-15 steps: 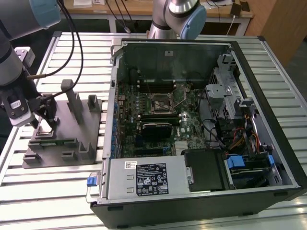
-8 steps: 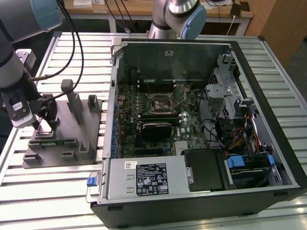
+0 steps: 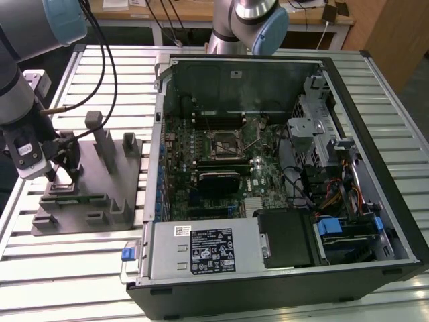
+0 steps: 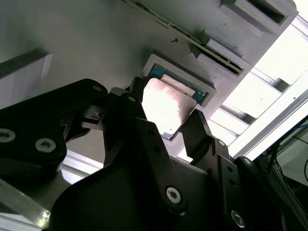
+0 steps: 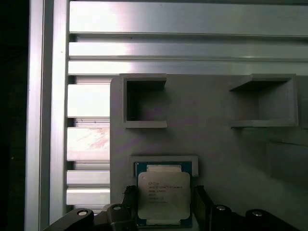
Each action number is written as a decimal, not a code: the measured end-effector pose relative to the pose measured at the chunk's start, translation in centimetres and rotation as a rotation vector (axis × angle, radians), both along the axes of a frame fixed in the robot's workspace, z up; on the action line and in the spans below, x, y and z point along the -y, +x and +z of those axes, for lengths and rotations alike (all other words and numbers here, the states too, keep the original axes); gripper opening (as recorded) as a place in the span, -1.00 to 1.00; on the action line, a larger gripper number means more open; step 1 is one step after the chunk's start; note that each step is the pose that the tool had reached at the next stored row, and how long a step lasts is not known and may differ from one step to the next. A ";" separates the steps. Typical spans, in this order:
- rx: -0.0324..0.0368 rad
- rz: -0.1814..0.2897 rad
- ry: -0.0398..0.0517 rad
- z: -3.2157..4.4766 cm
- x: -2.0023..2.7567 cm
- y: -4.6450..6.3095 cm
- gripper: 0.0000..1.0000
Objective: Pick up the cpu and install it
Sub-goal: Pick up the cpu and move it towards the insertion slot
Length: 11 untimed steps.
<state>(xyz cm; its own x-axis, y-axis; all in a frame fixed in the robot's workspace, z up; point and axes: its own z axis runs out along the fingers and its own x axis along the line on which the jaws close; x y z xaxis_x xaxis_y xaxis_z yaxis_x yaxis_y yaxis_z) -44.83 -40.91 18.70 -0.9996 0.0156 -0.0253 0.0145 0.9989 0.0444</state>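
In the exterior view the arm [image 3: 15,90] reaches down along that view's left edge. Its wrist is turned so that the claw [image 3: 57,176] points straight down onto the grey block [image 3: 87,194]. The block lies on the slatted metal table [image 3: 67,282], just beside the open computer case [image 3: 268,295]. The board's socket [image 3: 224,142] is well apart from the claw, inside the case.

In the second wrist view the cpu [image 4: 163,103] lies flat in a shallow recess of the block [image 4: 96,38], its silver top bright with glare. The claw [image 4: 166,109] has narrowed to the cpu's width. One black finger [image 4: 136,94] is against one edge, and the other is against the opposite edge.

In the first wrist view the cpu [image 5: 163,191] sits seated in its recess near the block's [image 5: 216,144] edge, with green board showing round the silver lid. The claw [image 5: 164,199] grips it from both sides. Two square pockets of the block lie beyond it, and the table's slats [image 5: 91,101] run alongside.
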 end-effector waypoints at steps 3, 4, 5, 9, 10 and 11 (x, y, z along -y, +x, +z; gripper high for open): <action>0.0001 0.000 0.0001 -0.11 -0.02 0.0 0.18; 0.0002 0.000 0.0002 -0.17 -0.02 0.0 0.18; 0.0001 0.000 0.0001 -0.22 -0.02 0.0 0.18; -0.0002 0.000 0.0000 -0.32 -0.03 0.0 0.18; -0.0002 0.000 0.0004 -0.33 -0.03 0.0 0.18; -0.0002 0.000 0.0011 -0.34 -0.04 0.0 0.18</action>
<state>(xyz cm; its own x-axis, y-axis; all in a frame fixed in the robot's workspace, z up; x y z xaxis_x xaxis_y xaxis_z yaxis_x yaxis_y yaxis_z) -44.86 -40.87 18.37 -0.9996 0.0157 -0.0251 0.0145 0.9989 0.0455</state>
